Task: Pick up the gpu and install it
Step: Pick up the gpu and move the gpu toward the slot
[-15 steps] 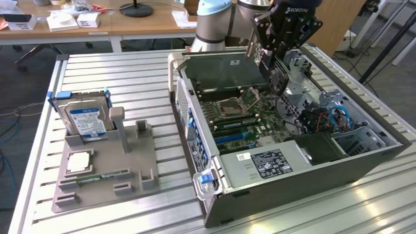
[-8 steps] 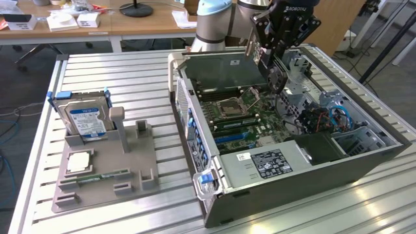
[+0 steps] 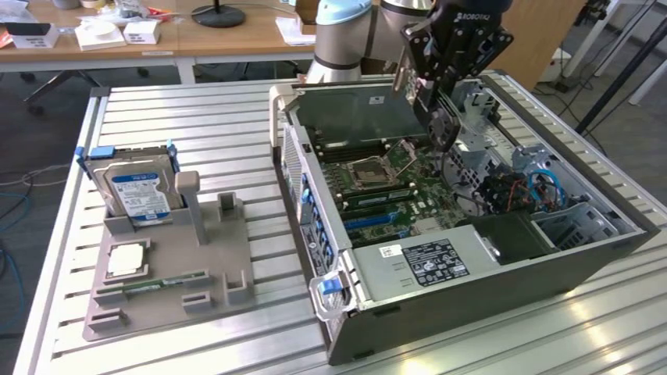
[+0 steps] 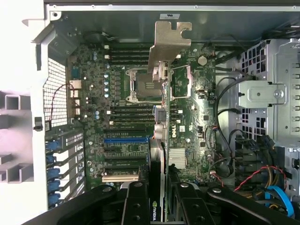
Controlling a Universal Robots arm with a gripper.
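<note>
My gripper [image 4: 157, 192] is shut on the gpu [image 4: 165, 136], a thin dark card seen edge-on, with a green logo showing between the black fingers [image 4: 136, 199]. Its pale metal bracket [image 4: 169, 42] sticks out at the far end, over the processor socket [image 4: 143, 86]. In the exterior view the gripper [image 3: 436, 98] hangs over the open computer case [image 3: 583, 258], and the gpu [image 3: 442, 129] points down toward the motherboard [image 3: 391, 183], held a little above it. The blue expansion slot [image 4: 124, 139] lies beside the card, apart from it.
On the exterior view's left a grey fixture [image 3: 224, 269] holds a silver hard drive with a blue label [image 3: 140, 194], a processor chip [image 3: 125, 259] and a green memory stick [image 3: 167, 281]. Inside the case are the power supply [image 3: 422, 264], the drive cage [image 4: 276, 93] and loose cables [image 4: 262, 180].
</note>
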